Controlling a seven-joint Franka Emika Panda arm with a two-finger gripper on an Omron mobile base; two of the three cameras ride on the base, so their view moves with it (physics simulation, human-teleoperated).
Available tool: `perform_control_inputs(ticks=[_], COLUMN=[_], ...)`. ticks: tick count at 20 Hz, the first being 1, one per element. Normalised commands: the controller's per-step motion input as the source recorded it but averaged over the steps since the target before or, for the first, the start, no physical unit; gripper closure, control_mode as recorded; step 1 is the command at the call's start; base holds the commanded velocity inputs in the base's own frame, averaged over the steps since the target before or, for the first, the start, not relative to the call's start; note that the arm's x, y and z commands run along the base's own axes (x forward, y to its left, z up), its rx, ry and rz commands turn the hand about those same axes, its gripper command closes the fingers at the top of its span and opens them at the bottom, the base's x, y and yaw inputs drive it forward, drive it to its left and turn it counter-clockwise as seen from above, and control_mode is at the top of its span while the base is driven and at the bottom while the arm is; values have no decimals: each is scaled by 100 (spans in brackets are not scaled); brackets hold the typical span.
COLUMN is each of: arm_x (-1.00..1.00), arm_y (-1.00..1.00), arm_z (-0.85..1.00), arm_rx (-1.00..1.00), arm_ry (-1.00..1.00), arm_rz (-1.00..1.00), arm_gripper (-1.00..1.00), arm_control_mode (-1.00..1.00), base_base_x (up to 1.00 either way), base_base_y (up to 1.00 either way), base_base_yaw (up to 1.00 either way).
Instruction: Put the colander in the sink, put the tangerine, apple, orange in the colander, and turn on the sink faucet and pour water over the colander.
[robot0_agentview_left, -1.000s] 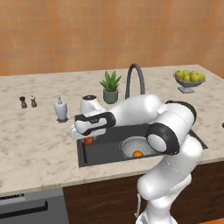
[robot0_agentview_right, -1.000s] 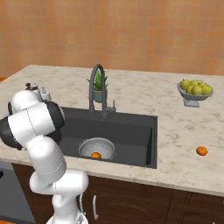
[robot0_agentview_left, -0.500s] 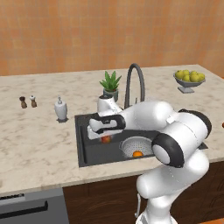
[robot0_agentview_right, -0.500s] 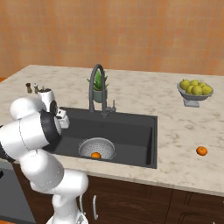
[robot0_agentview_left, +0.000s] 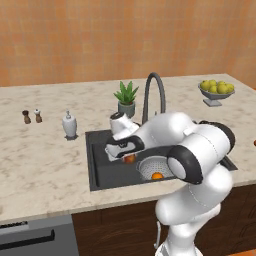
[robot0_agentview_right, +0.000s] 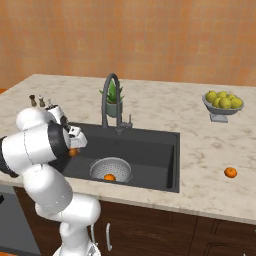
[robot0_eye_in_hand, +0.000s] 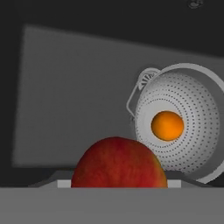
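Marble tabletop under an orange wall, and you're working over the dark sink. Scanning left to right: shakers, soap bottle, then your claw low over the basin's left half, pinching the apple. The colander sits in the sink at about 3 o'clock from the apple, one orange fruit already inside. Behind rises the sink faucet with a potted plant beside it, and far right a footed bowl full of lemons. Another orange fruit waits on the tabletop right of the basin.

Watch it: let go here and the apple lands on bare sink floor, short of the colander. Carry it over the rim first, or it could clip the near handle and roll away.
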Motion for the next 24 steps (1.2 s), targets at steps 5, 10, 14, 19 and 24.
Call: perform_control_inputs(ticks=[5, 10, 14, 19, 24], arm_x=[35, 35, 17, 18, 39], arm_y=[-12, -44, -63, -46, -35], arm_z=[-45, -43, -40, -55, -57], arm_rx=[-16, -2, 0, 0, 0], arm_ry=[2, 9, 8, 2, 4], arm_rz=[0, 0, 0, 0, 0], arm_gripper=[100, 100, 100, 100, 100], arm_control_mode=[-100, -100, -100, -100, -100], base_base_x=[0, 0, 0, 0, 0], base_base_y=[0, 0, 0, 0, 0], base_base_yaw=[0, 0, 0, 0, 0])
